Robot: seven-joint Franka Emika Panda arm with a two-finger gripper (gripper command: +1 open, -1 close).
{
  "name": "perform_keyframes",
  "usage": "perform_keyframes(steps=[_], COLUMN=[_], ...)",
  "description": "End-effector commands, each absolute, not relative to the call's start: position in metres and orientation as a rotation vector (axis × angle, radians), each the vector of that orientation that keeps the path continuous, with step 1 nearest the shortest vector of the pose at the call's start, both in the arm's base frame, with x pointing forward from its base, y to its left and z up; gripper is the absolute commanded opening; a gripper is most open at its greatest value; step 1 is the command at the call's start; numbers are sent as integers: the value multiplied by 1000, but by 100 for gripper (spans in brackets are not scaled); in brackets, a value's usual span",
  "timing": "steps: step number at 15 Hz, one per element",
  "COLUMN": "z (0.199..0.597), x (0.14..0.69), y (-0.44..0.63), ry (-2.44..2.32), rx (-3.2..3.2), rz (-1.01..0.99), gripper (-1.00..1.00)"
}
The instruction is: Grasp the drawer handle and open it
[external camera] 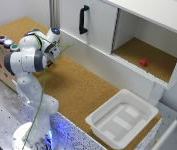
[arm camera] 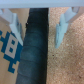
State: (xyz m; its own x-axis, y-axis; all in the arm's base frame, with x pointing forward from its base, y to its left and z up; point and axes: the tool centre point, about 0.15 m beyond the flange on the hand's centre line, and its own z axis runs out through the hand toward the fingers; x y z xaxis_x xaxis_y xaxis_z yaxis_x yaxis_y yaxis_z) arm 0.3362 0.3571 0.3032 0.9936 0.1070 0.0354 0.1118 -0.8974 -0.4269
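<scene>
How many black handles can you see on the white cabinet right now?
1. The sliding door's handle stands upright on the closed white panel at the exterior view's left of the open compartment. Others may sit outside the frame.

Soft, even daylight-white light fills the room I work in; shadows are faint, the deepest sitting inside the open compartment (external camera: 148,55) far beyond my pincer (arm camera: 39,22). The exterior view is low in detail and slightly blurred throughout. A blue glow shines at my base (external camera: 58,127). My wrist view is badly out of focus: my fingers (arm camera: 61,22) smear pale, edges soft.
</scene>
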Motion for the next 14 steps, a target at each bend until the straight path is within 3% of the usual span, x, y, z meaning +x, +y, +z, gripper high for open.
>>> perform_keyframes(steps=[1, 14], z=[297, 282], x=[348, 330], y=[361, 315], ry=[-196, -168], rx=[-2660, -2655], rz=[-8, 29], gripper=[-100, -100])
